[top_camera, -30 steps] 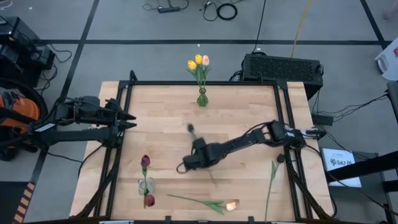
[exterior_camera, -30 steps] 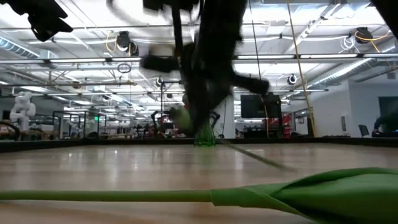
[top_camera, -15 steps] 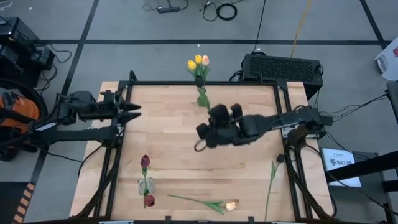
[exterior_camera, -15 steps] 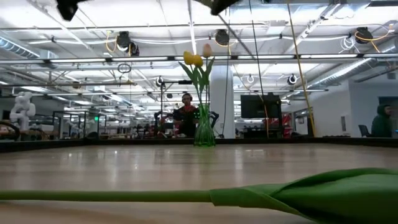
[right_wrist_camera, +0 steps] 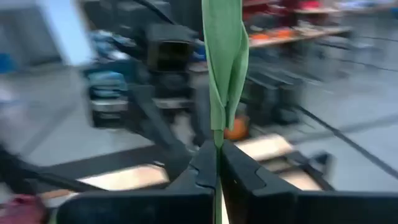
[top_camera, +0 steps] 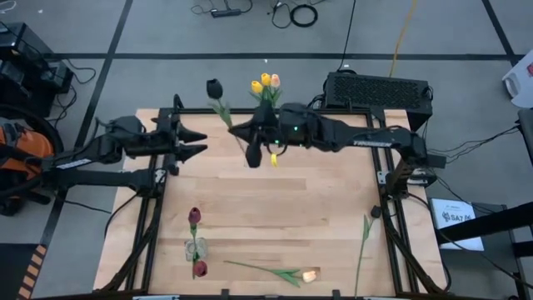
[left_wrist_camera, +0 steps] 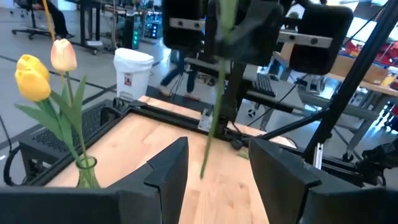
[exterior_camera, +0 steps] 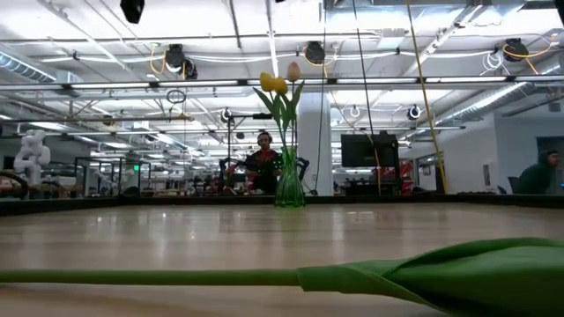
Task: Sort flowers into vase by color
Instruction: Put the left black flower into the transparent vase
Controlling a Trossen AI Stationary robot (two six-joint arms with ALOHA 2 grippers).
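Note:
My right gripper (top_camera: 244, 133) is high over the table's far middle and is shut on a near-black tulip (top_camera: 214, 87), its green leaf (right_wrist_camera: 225, 62) rising above the fingers. Behind it, a green vase (exterior_camera: 288, 187) near the far edge holds yellow (top_camera: 256, 86) and peach (top_camera: 276, 80) tulips. My left gripper (top_camera: 204, 142) hovers open at the far left, pointing at the held stem (left_wrist_camera: 216, 99). A clear vase (top_camera: 194, 248) at the near left holds a dark red tulip (top_camera: 194, 216). A peach tulip (top_camera: 310, 275) lies flat near the front edge. My right gripper pinches the near-black tulip's thin stem (right_wrist_camera: 216, 138) between its two fingers, just below the leaf. The fingers reach in level from the table's right and lie across the stem. The flower is lifted clear, roughly upright with its head up, and the stem's lower end (left_wrist_camera: 203, 171) hangs free below the fingers.
A green stem (top_camera: 364, 237) lies along the table's right edge. A second dark red head (top_camera: 200, 268) shows beside the clear vase. A dark frame (top_camera: 275, 111) rims the wooden table (top_camera: 250, 208). A black box (top_camera: 379, 90) stands beyond the far right corner.
My right gripper has risen from the table's middle and gone toward the far edge and left, tipping from pointing down to level. The near-black tulip has gone with it, lifted clear of the table. My left gripper has moved up and a little toward the table's right.

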